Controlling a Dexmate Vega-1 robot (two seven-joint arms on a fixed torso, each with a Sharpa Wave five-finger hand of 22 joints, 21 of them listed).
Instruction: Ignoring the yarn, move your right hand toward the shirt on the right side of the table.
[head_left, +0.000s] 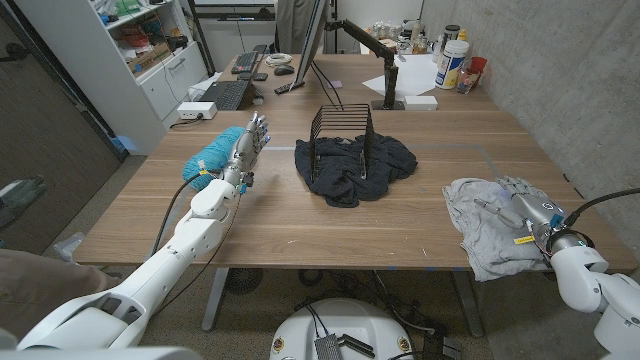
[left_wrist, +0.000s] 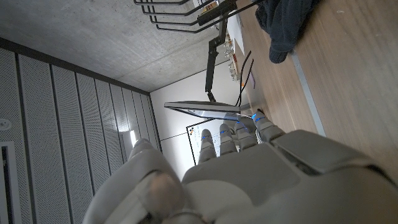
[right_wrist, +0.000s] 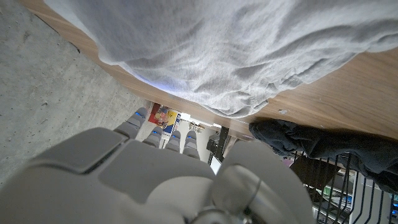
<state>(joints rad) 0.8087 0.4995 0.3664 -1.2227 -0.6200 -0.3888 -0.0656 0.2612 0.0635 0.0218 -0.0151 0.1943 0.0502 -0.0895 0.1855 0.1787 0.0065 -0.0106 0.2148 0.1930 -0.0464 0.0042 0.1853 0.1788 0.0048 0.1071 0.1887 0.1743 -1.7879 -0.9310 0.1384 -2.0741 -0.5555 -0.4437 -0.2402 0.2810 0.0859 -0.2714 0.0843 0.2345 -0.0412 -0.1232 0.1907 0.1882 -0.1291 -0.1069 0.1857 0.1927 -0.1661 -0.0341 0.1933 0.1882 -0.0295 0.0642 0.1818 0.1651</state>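
Wooden table (head_left: 300, 215) by concrete wall (head_left: 560, 70); both hands' fingers apart, right hand (head_left: 515, 205) above grey shirt (head_left: 480, 225).

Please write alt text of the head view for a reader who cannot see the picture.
The robot's right hand is held over a crumpled light grey shirt at the right side of a wooden table. At the left, the left hand is raised, fingers apart, in front of turquoise yarn. In the middle a dark garment is heaped around a black wire rack.

No legible text, labels or nos. anywhere; containers (head_left: 453, 62) at worktop's (head_left: 300, 225) far end carried labels, but print was too small to read.
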